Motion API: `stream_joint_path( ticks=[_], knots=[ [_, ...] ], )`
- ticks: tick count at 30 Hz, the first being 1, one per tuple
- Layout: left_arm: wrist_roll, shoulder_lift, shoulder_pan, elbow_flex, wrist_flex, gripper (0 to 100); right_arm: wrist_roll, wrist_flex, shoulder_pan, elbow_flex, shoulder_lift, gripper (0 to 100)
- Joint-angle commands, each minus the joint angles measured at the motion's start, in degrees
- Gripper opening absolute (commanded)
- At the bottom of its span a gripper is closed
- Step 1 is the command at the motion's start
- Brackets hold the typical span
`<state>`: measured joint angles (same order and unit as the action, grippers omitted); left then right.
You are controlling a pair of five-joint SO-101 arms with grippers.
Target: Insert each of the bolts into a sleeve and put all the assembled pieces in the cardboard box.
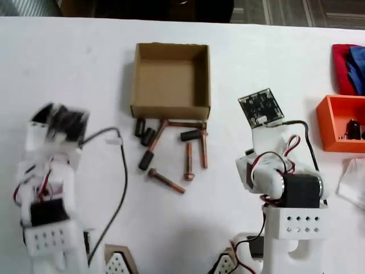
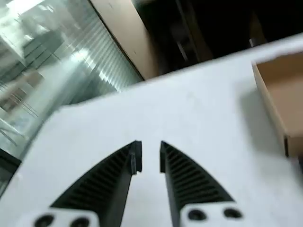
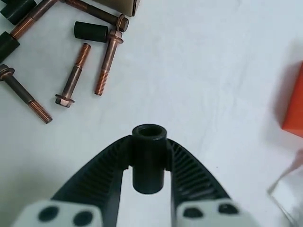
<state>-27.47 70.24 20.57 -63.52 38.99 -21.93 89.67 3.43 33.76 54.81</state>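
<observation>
Your right tool (image 3: 148, 143) is clamping a black sleeve (image 3: 148, 165) between its two fingers, holding it with the open bore facing the wrist camera, above a bare patch of the desk (image 3: 213, 71). Your left tool (image 2: 149, 156) is hanging over the left part of the desk with its jaws a little apart and nothing between them. In the high view your left arm (image 1: 48, 177) is standing at the left of the desk and your right arm (image 1: 285, 188) at the right, with the loose parts lying between them. The cardboard box (image 1: 171, 112) is sitting open toward the far edge, well apart from both arms. Five copper bolts are lying just in front of it: one bolt along the front wall (image 1: 185, 123), a slanting bolt (image 1: 157, 137) coming off the first one's end, two side-by-side bolts (image 1: 188, 161) pointing roughly toward the box, and the nearest bolt (image 1: 166, 180) lying aslant closest to the arms. Two paired sleeves (image 1: 144, 131) are resting close together by the box's front left corner, a third sleeve (image 1: 191, 135) is lying among the bolts, and a fourth sleeve (image 1: 147, 160) is lying at the slanting bolt's lower end; you cannot tell whether they are touching. An orange bin (image 1: 333, 128) is sitting at the right edge.
</observation>
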Motion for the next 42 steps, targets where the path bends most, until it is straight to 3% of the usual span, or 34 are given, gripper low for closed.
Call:
stream_joint_path(
  ticks=[1, 7, 12, 16, 20, 26, 28, 34, 40, 42],
  knots=[
    [-2.2, -9.8, -1.0, 5.8, 9.8, 18, -0.1, 0.3, -0.6, -3.0, 1.5, 2.0],
    [-2.4, -13.0, -4.5, 5.8, 16.8, 19, -0.1, 0.0, -0.3, -2.8, 1.5, 2.0],
    [-15.5, -14.5, -19.3, 3.7, 24.6, 19, -0.1, 0.2, -0.3, -2.8, 1.5, 2.0],
    [-13.0, -17.3, -25.1, 3.2, 25.1, 23, -0.1, 0.7, -0.6, -2.8, 1.5, 2.0],
    [2.2, -22.7, -25.1, 3.5, 22.2, 30, -0.1, 1.5, -1.4, -3.1, 1.5, 2.0],
    [38.9, -29.1, -25.5, 3.5, 18.9, 31, -0.1, 1.1, -10.6, -3.1, 1.5, 2.0],
    [47.7, -29.7, -25.6, 3.5, 17.5, 31, -0.2, 1.1, -12.4, -3.0, 1.5, 2.0],
    [52.4, -29.7, -29.9, -0.5, 13.5, 31, -1.7, 1.5, -13.1, -2.7, 1.5, 2.0],
    [70.1, -30.2, -38.2, -0.7, 9.2, 31, -1.6, 1.5, -13.1, -2.7, 1.5, 2.0],
    [73.1, -30.2, -42.0, -1.7, 8.4, 31, -1.6, 1.5, -13.1, -2.7, 1.5, 2.0]
  ],
)
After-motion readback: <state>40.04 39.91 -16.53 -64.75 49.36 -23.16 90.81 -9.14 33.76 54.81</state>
